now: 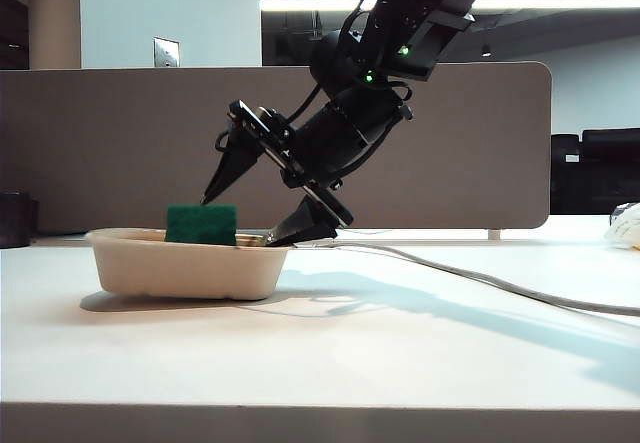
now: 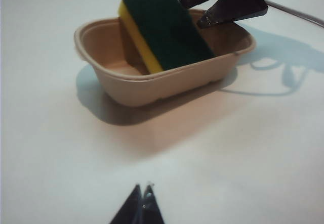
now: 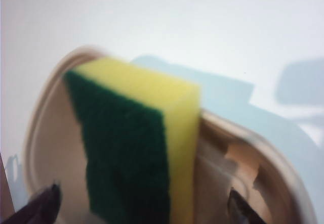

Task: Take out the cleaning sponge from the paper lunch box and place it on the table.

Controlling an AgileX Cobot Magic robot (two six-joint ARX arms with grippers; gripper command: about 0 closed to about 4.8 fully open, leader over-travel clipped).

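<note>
Sponge sits in the paper lunch box on the white table. From the exterior view its green scouring face stands above the box rim, towards the middle of the box. The right gripper comes down at a slant from the upper right, its two black fingers spread wide. One fingertip hangs just above the sponge's upper edge; the other sits at the box's right rim, and whether it touches the rim cannot be told. Nothing is held between them. A grey cable trails off across the table to the right, in front of the grey partition.

Seen from the left wrist, the sponge leans tilted inside the box, green face up, yellow foam along one long edge, one end raised past the rim. The right gripper's dark fingers hover over the far end of the box. The left gripper is well apart from the box, low over bare table, its tips pressed together.

From the right wrist, the sponge fills the gap between the two widely parted fingertips, touching neither. The box rim curves round it, blurred.
</note>
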